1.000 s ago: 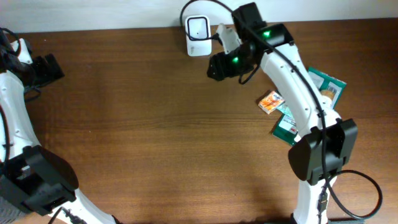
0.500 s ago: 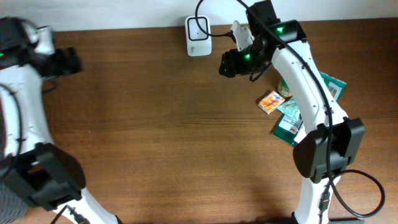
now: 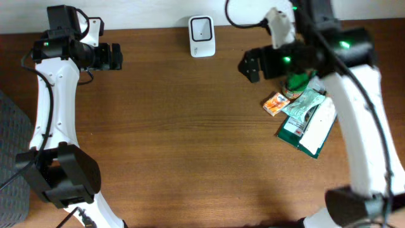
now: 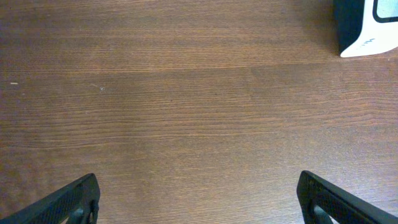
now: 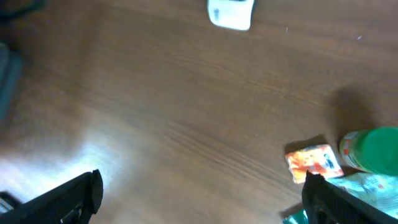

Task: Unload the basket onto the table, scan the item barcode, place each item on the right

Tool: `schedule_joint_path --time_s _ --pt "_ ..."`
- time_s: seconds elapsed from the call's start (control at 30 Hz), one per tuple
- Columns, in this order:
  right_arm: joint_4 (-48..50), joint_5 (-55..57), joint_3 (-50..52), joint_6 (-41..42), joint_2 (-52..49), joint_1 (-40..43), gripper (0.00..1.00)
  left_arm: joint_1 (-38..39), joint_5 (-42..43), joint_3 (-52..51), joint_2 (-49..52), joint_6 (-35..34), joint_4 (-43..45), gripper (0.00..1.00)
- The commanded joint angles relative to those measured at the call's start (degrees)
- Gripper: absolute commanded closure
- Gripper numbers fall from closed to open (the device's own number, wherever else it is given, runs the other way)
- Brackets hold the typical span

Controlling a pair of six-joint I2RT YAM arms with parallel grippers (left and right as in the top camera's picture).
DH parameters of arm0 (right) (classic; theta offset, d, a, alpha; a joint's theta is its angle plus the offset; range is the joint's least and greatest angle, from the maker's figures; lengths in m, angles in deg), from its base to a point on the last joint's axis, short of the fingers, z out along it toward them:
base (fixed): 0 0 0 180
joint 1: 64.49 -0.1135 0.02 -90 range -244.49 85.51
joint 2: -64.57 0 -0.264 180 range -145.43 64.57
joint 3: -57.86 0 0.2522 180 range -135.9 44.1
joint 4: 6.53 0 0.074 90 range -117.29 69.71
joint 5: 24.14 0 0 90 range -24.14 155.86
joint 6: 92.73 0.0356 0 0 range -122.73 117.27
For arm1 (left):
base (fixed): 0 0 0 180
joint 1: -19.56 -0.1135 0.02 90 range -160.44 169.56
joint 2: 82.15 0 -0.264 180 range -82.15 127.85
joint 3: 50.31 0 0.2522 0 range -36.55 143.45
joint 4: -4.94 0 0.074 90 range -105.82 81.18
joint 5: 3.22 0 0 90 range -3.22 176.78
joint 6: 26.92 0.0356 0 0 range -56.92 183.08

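Scanner [image 3: 202,37] at the far edge of the table [image 3: 190,158], centre. Item pile sits right of the scanner, nearer the robot. Small packet [image 3: 276,103] is closest to the scanner, container [image 3: 297,82] just right of it, pouch [image 3: 308,104] overlapping flat pack [image 3: 292,132], farthest out.

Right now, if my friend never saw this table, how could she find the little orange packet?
Look at the right side of the brown wooden table, where a pile of groceries lies beneath the robot's right arm. At the pile's left edge, nearest the white scanner, sits a small flat packet. It is the only orange one; the pouches and round lid beside it are green.
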Motion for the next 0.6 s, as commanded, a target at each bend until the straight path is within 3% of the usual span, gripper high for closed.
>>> schedule_joint_path --time_s 0.0,0.17,0.33,0.43,0.5,0.57 --pt "-1.6 -4.4 -0.7 -0.4 3.3 -0.2 0.02 -0.2 -0.4 0.8 -0.3 0.9 0.1 0.01" --pt "-3.8 3.0 -0.7 -0.8 4.9 0.0 0.02 -0.2 -0.4 0.8 -0.3 0.9 0.1 0.01" --pt "-3.2 11.9 1.1 -1.4 14.8 0.0 0.02 -0.2 -0.4 0.8 -0.3 0.9 0.1 0.01" --pt "12.5 11.9 15.5 -5.1 25.3 0.7 0.02 -0.2 -0.4 0.8 -0.3 0.9 0.1 0.01" --pt "34.4 8.9 39.7 -5.1 39.0 4.7 0.02 -0.2 -0.4 0.8 -0.3 0.9 0.1 0.01" --pt "49.9 6.8 57.8 -5.1 49.4 7.6 0.02 -0.2 -0.4 0.8 -0.3 0.9 0.1 0.01"
